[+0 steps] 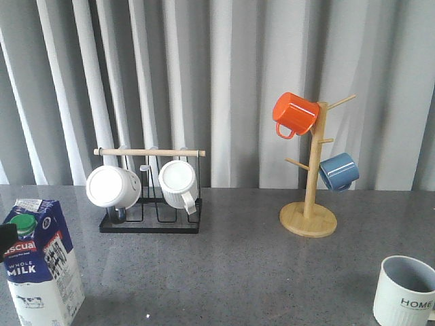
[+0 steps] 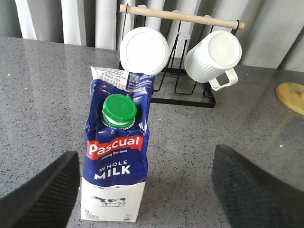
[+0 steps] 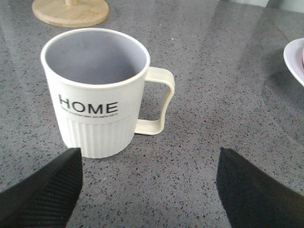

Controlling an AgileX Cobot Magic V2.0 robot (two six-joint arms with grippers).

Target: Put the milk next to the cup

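Note:
The milk (image 1: 41, 265), a blue and white carton with a green cap, stands upright at the front left of the table. In the left wrist view the milk (image 2: 116, 166) stands just ahead of my open left gripper (image 2: 147, 190), nearer one finger, untouched. The cup (image 1: 406, 292), a pale ribbed mug marked HOME, stands at the front right. In the right wrist view the cup (image 3: 97, 90) stands ahead of my open, empty right gripper (image 3: 149, 190), handle to one side. Only a fingertip of the left gripper shows in the front view.
A black wire rack (image 1: 151, 221) with a wooden bar holds two white mugs (image 1: 113, 187) at the back left. A wooden mug tree (image 1: 309, 217) carries an orange mug (image 1: 296, 114) and a blue mug (image 1: 338, 171). A white plate edge (image 3: 295, 57) lies near the cup.

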